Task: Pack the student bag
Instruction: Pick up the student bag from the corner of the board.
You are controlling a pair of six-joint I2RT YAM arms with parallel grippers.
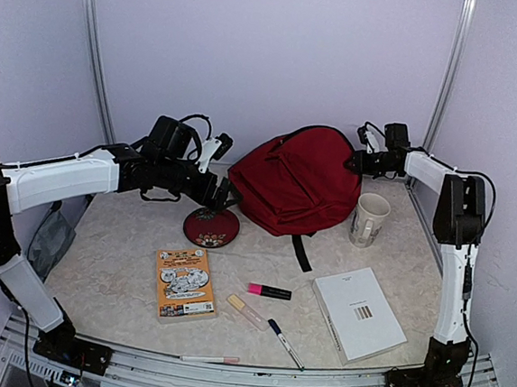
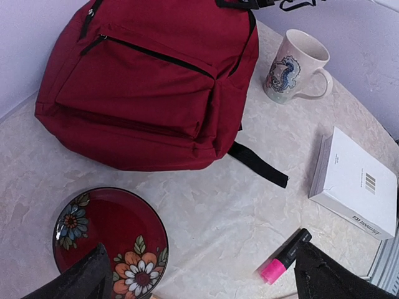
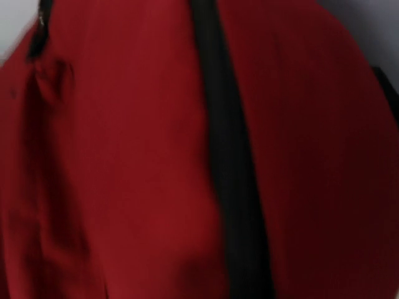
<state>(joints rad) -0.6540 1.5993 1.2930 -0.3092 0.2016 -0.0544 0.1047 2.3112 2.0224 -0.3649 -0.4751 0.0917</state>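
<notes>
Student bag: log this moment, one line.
student bag: front pocket zipped | left fingers: open above plate | right fingers: at bag top, state unclear

Was shut in on three sides by plain, pale lilac walls (image 1: 270, 59), bare and matt. Was framed at the far corners by slim silvery metal uprights: a left post (image 1: 96, 53) and a right post (image 1: 450, 74), both slanting outward toward the top in the overhead view. Was floored by a table (image 1: 117, 254) with a cream, marbled top, reaching from the far wall to the near edge. Was finished along that near edge with a pale metal rail (image 1: 252, 374) running left to right. Was lit softly and evenly, with only faint shadows on the cream surface.
</notes>
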